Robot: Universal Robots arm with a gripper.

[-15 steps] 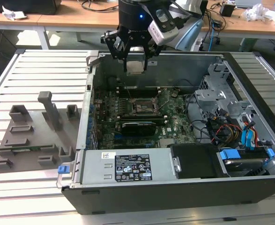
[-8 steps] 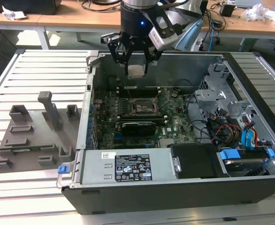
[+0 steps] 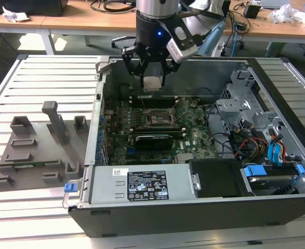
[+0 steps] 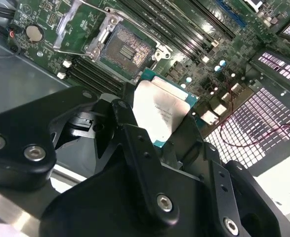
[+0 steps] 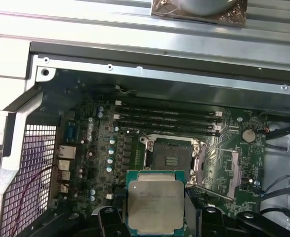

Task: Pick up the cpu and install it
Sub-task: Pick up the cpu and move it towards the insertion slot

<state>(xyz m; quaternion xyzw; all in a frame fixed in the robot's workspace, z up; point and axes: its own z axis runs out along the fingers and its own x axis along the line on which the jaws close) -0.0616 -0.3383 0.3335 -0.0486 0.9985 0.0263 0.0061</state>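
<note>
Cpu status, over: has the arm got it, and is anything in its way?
Arm's gripper shut on the cpu, held over the open computer case. Below, socket open, chip not yet seated. Nothing seen between them.

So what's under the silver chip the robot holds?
The cpu hangs in the gripper above the green motherboard; its empty socket shows nearby. The board right behind the chip is hidden.

An open black metal computer case [image 3: 194,220] is set on a white slatted table [image 3: 38,72]; a grey moulded fixture plate [image 3: 32,155] is laid to the exterior view's left of it.
</note>
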